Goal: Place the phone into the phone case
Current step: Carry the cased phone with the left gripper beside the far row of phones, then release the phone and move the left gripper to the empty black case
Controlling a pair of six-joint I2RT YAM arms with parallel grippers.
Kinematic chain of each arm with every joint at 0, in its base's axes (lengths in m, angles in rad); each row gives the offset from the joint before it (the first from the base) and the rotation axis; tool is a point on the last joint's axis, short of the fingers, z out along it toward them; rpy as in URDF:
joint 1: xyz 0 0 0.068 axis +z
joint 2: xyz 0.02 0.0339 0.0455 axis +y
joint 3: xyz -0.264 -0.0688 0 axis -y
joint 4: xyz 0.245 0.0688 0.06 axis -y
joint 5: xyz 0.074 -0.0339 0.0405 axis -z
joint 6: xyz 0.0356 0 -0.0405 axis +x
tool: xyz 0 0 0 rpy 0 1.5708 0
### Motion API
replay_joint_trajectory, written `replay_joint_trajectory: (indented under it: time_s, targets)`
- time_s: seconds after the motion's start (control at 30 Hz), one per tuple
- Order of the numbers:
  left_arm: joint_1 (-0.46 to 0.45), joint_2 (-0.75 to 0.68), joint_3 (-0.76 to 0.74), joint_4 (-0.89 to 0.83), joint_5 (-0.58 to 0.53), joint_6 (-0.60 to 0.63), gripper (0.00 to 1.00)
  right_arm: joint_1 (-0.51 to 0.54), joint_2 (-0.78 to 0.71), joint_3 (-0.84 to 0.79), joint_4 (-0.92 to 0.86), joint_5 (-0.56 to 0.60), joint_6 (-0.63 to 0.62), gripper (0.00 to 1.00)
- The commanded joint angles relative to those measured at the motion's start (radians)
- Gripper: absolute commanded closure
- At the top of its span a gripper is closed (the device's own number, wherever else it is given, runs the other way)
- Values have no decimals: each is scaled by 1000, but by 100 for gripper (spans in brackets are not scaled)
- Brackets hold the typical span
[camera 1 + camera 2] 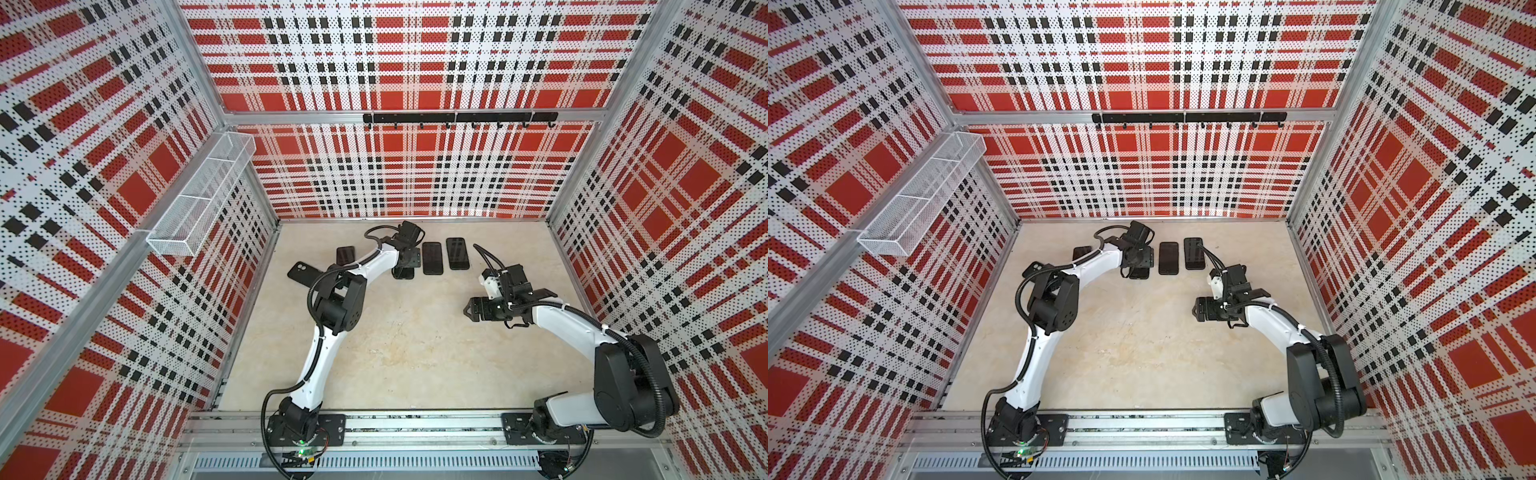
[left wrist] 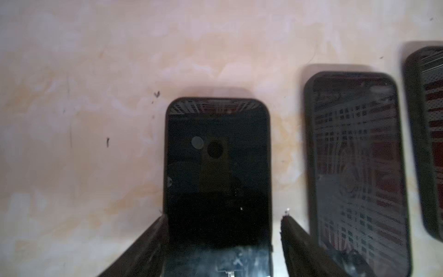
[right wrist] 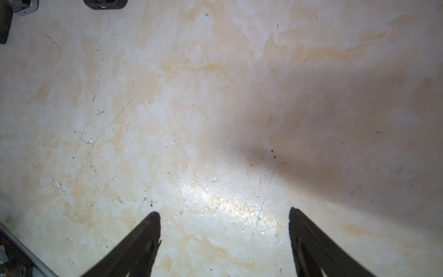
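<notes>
A black phone [image 2: 217,156] is seen lying screen-up towards the far side of the beige worktop [image 1: 407,353], straddled by the left tool [image 2: 224,215], whose jaws are spread; one finger [image 2: 155,237] is set against the phone's edge, while the other is held just clear of it. A second phone [image 1: 432,257] and a third phone [image 1: 457,253] are laid side by side just beside it. A black phone case [image 1: 305,272], its camera cut-out showing, is partly hidden by the left arm. The right tool [image 3: 224,211] is held wide open over bare worktop, well apart from the phones
</notes>
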Motion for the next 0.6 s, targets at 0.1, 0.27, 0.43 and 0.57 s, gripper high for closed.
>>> replay_joint_trajectory:
  time_s: [0.1, 0.27, 0.43, 0.57]
  targets:
    - [-9, 47, 18, -12, 33, 25, 22, -5, -3, -6, 45, -10, 5, 14]
    - [-14, -20, -15, -7, -15, 25, 19, -5, 13, 6, 34, -6, 0, 14]
    - [-12, -156, -80, 6, -94, 86, 10, -5, -11, 1, 53, 8, 12, 12]
    - [17, -248, -175, 6, -136, 113, 12, -5, -42, -23, 79, 21, 30, 9]
